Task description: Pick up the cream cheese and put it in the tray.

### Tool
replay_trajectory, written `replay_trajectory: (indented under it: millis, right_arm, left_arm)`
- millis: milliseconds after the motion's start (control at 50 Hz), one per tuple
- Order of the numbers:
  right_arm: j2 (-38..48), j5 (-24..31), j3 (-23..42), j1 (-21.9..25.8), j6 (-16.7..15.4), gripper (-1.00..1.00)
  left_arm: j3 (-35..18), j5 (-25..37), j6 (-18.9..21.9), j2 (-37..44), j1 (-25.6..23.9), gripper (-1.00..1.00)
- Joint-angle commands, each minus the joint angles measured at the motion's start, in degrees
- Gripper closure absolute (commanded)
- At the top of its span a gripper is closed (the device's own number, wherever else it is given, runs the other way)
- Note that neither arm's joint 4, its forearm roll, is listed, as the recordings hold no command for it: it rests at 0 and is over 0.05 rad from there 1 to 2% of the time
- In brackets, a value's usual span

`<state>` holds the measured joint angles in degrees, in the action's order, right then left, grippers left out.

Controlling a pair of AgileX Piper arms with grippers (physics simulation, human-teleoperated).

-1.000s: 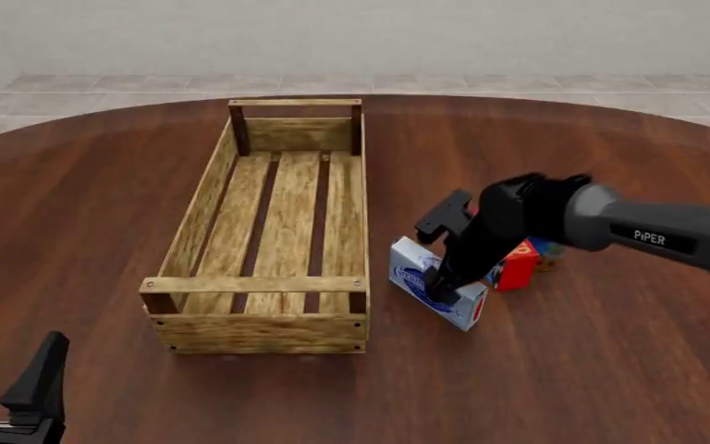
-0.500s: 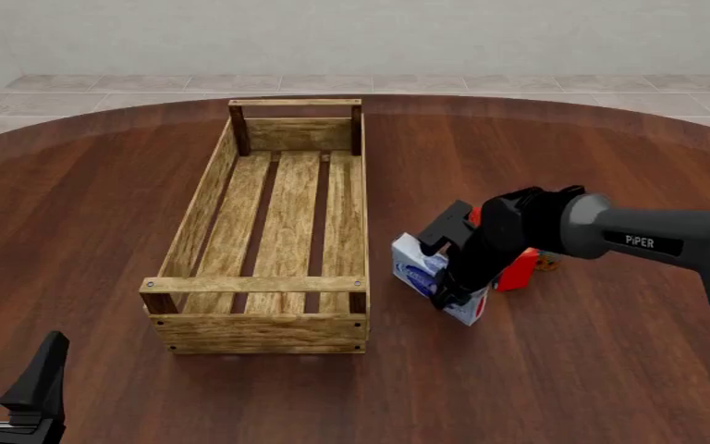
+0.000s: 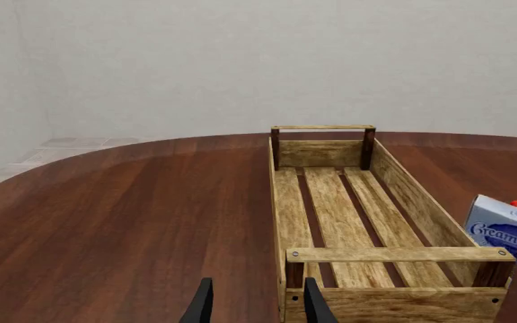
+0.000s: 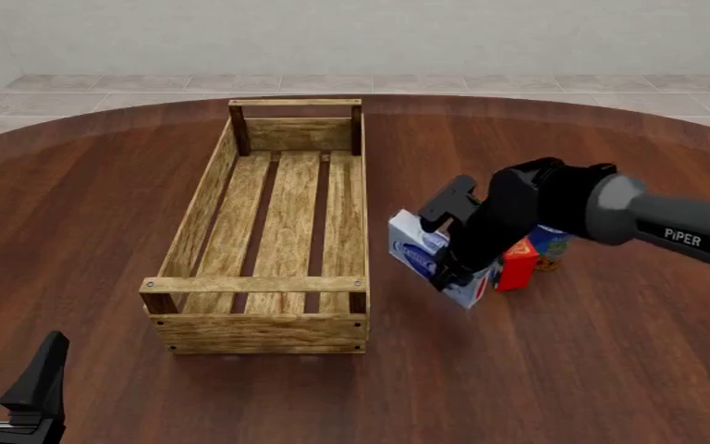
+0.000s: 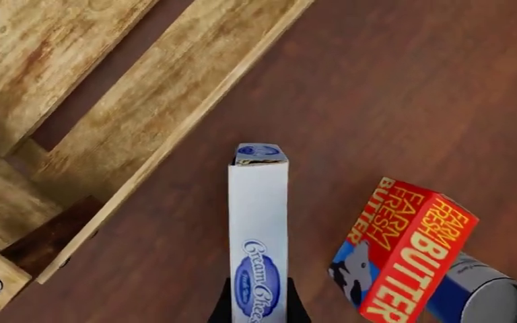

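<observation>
The cream cheese [image 4: 414, 245], a white and light-blue box with a dark blue oval logo, hangs tilted just above the table, right of the tray [image 4: 254, 284]. My right gripper [image 4: 446, 268] is shut on it from above. In the right wrist view the cream cheese [image 5: 258, 229] stands edge-on between the right gripper [image 5: 258, 306] fingertips, beside the tray [image 5: 151, 114] corner. The box [image 3: 505, 232] also shows at the edge of the left wrist view, next to the long, empty, slatted tray [image 3: 400, 254]. My left gripper [image 4: 4, 365] rests open at the near left, holding nothing.
A red-orange butter box [image 4: 518, 262] lies just right of the held box, with a blue can [image 4: 547, 242] behind it. The right wrist view shows the butter box [image 5: 411, 249] and the can [image 5: 478, 296] close to the gripper. Dark wood table all around.
The right gripper has risen with the cream cheese, lifting it off the table beside the butter box. The left arm has not moved.
</observation>
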<state>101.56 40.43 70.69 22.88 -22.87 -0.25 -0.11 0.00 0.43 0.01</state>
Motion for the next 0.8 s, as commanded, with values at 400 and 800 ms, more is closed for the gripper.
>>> replay_trajectory:
  millis: [400,800]
  right_arm:
    - [-1.9,14.9,22.8,0.9,0.6,1.00]
    - [14.1,22.9,52.6,7.9,0.8,1.00]
  left_arm:
    - [0.0,0.0,0.0,0.0,0.0,-1.00]
    - [0.0,0.0,0.0,0.0,0.0,-1.00]
